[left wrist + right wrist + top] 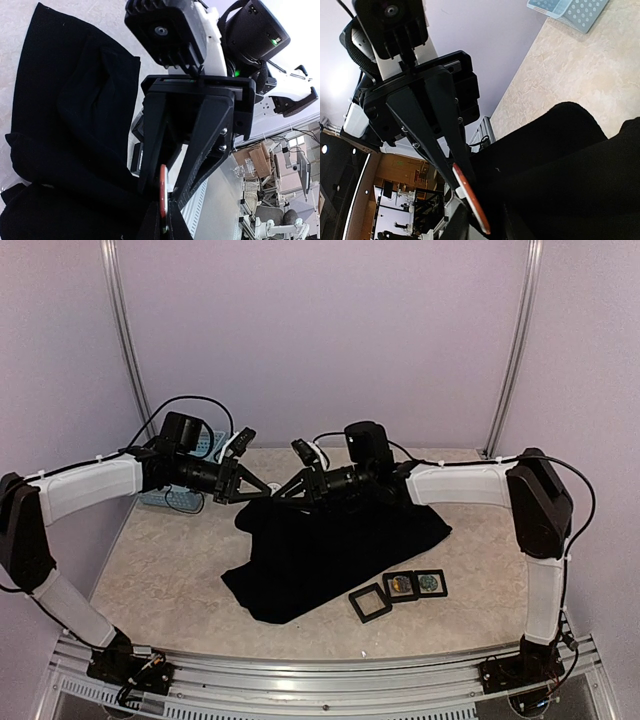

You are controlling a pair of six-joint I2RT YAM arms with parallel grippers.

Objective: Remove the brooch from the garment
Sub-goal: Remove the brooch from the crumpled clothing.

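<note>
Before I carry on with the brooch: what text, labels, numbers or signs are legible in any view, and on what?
Nothing legible in any view.
brooch: seen edge-on, face hidden.
filled square frames: contents too small to read.
light-blue basket: plain holes, no print.
green light on the right arm: no lettering.

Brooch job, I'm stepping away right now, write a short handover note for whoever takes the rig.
Left end effector: shut on one edge of the brooch.
Right end effector: tips flank the brooch; grip unclear.
Garment: spread out, far corner bunched up at the brooch.
Done: brooch gripped.
To do: cannot tell if it is free of the cloth; probably pull it clear, then set it down.
</note>
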